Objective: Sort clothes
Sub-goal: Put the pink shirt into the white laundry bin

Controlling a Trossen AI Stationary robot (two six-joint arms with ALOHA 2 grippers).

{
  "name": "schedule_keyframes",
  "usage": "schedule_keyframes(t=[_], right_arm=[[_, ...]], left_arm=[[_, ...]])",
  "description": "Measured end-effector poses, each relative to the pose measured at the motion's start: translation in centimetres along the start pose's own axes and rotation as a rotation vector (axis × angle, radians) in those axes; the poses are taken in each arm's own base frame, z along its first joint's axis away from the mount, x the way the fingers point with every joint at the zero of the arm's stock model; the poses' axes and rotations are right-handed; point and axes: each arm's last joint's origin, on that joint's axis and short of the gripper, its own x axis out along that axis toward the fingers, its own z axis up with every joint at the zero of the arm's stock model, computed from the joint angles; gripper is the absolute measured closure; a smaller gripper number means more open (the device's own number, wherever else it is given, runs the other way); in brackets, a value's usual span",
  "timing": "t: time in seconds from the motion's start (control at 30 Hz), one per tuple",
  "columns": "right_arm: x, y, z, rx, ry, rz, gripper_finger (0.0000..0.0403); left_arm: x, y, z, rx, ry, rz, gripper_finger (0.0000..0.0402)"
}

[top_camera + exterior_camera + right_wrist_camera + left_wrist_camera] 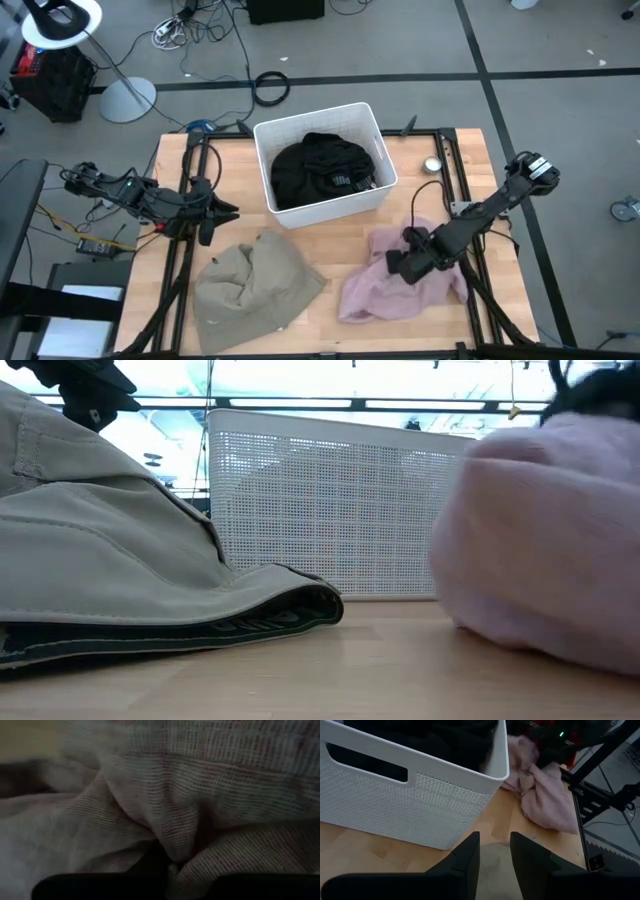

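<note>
The right claw [400,262] sits low on the pink garment [400,290], at lower right of the high view; its wrist camera is pressed into bunched cloth, and the claw has closed on the fabric. The step looks like picking up the pink garment; next comes a lift clear of the counter [330,235] toward the white bin [268,138], upper centre, which already holds black clothes [320,170]. The right arm slants down from the upper right. The left claw [222,210] waits at centre left, fingers [465,857] slightly parted (empty), above the beige garment [250,285].
</note>
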Motion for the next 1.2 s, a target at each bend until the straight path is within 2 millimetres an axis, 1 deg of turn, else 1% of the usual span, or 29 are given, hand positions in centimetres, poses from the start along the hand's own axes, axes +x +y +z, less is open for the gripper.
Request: schedule_keyframes(t=[0.07, 0.17, 0.33, 0.47, 0.63, 0.73, 0.93, 1.07, 1.2], right_arm=[[-2.2, 0.7, -0.1, -0.027, -0.046, 0.001, 0.0377], [-6.1, 1.5, -0.2, -0.042, -0.098, 0.015, 0.0377], [-12.1, 1.9, 0.2, -0.046, -0.185, 0.05, 0.0377], [-16.2, 2.0, 0.8, -0.091, -0.265, 0.139, 0.0377], [-20.2, 2.7, 1.6, -0.167, -0.394, 0.332, 0.0377], [-22.2, 2.9, 2.5, -0.19, -0.484, 0.408, 0.0377], [-25.9, 3.9, 4.8, -0.262, -0.66, 0.527, 0.0377], [-28.9, 5.3, 6.6, -0.348, -0.784, 0.643, 0.0377], [-32.0, 6.6, 8.6, -0.416, -0.95, 0.764, 0.0377]], left_arm=[[0.0, 0.0, 0.0, 0.0, 0.001, 0.0, 0.0289], [0.0, 0.0, 0.0, 0.0, 0.0, 0.0, 0.0289], [0.0, 0.0, 0.0, 0.0, 0.0, 0.0, 0.0289], [0.0, -0.1, 0.1, -0.004, -0.007, -0.006, 0.0289], [0.0, -0.1, 0.1, -0.005, -0.009, -0.008, 0.0289], [0.0, -0.1, 0.1, -0.005, -0.008, -0.007, 0.0289], [0.0, 0.0, 0.2, -0.007, -0.029, 0.015, 0.0289], [0.0, -0.1, 0.4, -0.018, -0.073, 0.037, 0.0289], [0.0, -0.1, 0.6, -0.028, -0.109, 0.054, 0.0289]])
